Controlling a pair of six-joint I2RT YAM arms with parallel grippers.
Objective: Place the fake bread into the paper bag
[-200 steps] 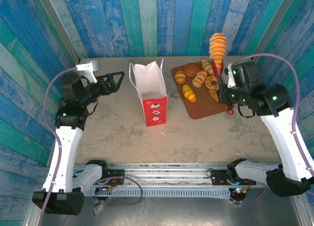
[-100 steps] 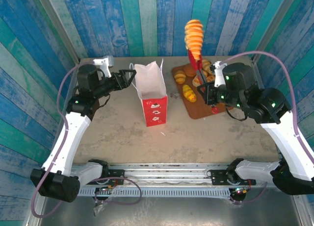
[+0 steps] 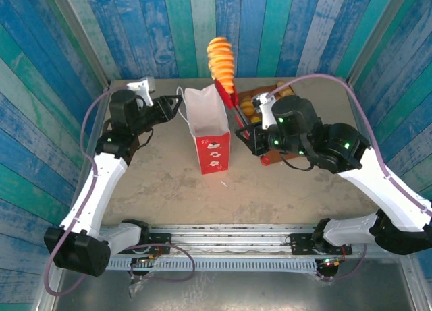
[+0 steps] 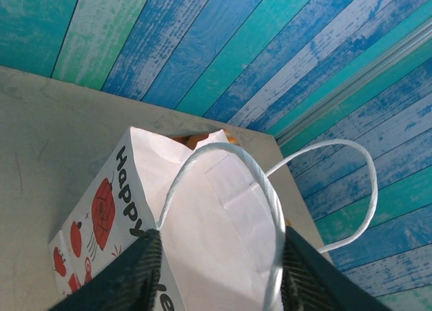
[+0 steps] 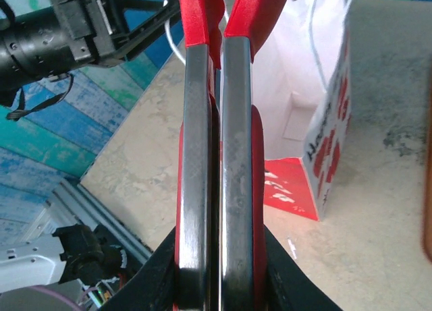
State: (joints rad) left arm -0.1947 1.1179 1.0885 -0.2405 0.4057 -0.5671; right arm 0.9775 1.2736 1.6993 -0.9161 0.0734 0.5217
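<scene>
The paper bag stands upright and open mid-table, white inside with a red strawberry side. My left gripper reaches its left rim. In the left wrist view the gripper straddles the bag with a finger at each end of a loop handle, jaws still apart. My right gripper is shut on red-handled tongs. The tongs pinch an orange ridged croissant high over the bag's far end. More fake bread lies on the board behind my right arm.
The brown board at the back right is mostly covered by my right arm. Blue and green plank walls close in the back and sides. The rail with the arm bases runs along the near edge. My left arm appears beyond the tongs.
My right arm swung left, carrying the croissant in the tongs from above the board to above the bag. My left gripper reached the bag's rim and its jaws narrowed.
</scene>
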